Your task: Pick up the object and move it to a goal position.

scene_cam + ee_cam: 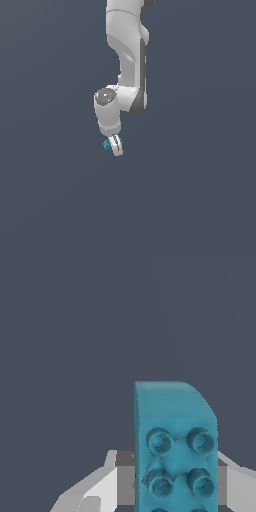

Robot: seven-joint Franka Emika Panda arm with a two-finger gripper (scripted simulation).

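The object (175,451) is a small teal-blue oblong block with one rounded corner and a face carrying round hollow studs set in pairs. In the wrist view it fills the space between the two white fingers (92,491) of the gripper (170,483), with a finger showing on either side of it. The fingers appear pressed against its opposite side faces, so the block reads as pinched; the actual contact surfaces are hidden behind the block.

In the exterior view the block (106,144) shows as a teal speck at the gripper tip (116,146), projecting toward the exterior view's left. No shadow or surface detail is visible under it, so whether it is lifted clear of the plain grey-blue ground (200,200) cannot be determined.

Handling judgement: the block looks rigid, moulded and very light. Its flat side walls are smooth and may slip under a light pinch. It is unlikely to be fragile. Take hold across the flat sides, not on the studded face, and seat the pads near the middle of its length to limit pivoting.

The white, jointed robot arm (127,55) descends from the upper edge of the exterior view. No goal marker is visible in either view.
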